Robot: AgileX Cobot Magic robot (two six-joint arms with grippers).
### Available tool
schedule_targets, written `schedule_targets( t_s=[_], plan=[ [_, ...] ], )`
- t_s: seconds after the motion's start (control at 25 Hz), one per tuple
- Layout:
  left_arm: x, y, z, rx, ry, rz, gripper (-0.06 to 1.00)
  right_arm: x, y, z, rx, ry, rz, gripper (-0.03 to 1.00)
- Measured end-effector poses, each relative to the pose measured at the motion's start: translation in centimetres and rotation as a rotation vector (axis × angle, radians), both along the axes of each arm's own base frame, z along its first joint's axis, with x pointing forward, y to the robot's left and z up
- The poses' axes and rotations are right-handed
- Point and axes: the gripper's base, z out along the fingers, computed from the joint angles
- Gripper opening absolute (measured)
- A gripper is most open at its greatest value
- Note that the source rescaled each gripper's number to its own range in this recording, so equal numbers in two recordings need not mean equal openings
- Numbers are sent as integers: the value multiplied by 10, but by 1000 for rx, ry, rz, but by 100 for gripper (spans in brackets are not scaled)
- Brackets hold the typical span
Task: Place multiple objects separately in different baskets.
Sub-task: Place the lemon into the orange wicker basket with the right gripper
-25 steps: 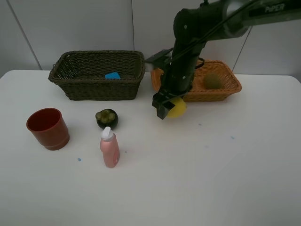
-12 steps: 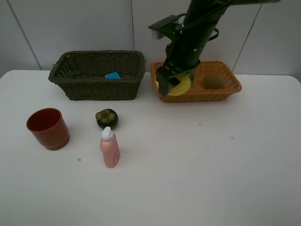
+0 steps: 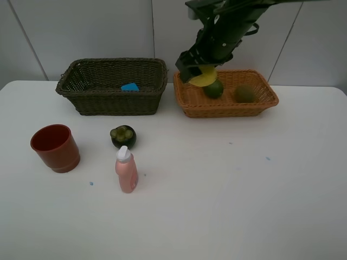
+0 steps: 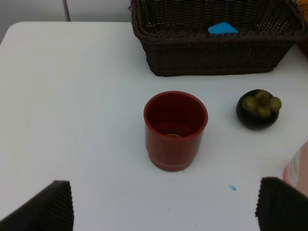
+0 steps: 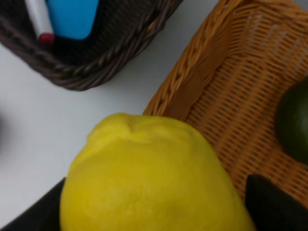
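While the red cup (image 3: 54, 147), mangosteen (image 3: 123, 135) and pink bottle (image 3: 126, 170) sit unsorted on the table (image 3: 227, 189), near left, roughly half looks done. Left gripper (image 4: 166, 207): jaws wide, empty, near the cup. Dark basket (image 3: 97, 103), far left: blue eraser (image 3: 130, 86), white marker (image 5: 37, 19). Right gripper (image 3: 198, 67) clamps the lemon (image 3: 205, 80) above the orange basket (image 3: 217, 111), left end; lime (image 3: 213, 89) and kiwi (image 3: 245, 93) inside.

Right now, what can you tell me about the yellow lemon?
The lemon is bright yellow, with dimpled skin and a rounded, slightly lumpy shape. The right pincer grips it from two sides, holding it in the air over the orange wicker basket, at the end beside the dark basket. Only the pincer touches it. A green lime lies in the basket below.
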Motion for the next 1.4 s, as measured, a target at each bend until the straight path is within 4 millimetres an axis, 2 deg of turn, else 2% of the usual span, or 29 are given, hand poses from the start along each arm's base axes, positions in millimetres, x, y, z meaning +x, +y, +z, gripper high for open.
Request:
schedule_targets(
  t_s=[0.24,0.36,0.68,0.88,1.2,1.4],
  plan=[
    [0,0,0,0,0,0,98,16,-14,5,69,-83,-79,69],
    [0,0,0,0,0,0,98,23,-19,0,80,-102,-99,69],
    [0,0,0,0,0,0,98,47,-33,-45,68,-64,-155,69],
    [0,0,0,0,0,0,98,55,-37,-69,57,-41,-169,69],
    [0,0,0,0,0,0,98,59,-35,-88,66,-20,-179,69],
    [0,0,0,0,0,0,98,60,-34,-92,66,-21,-179,69]
  ],
)
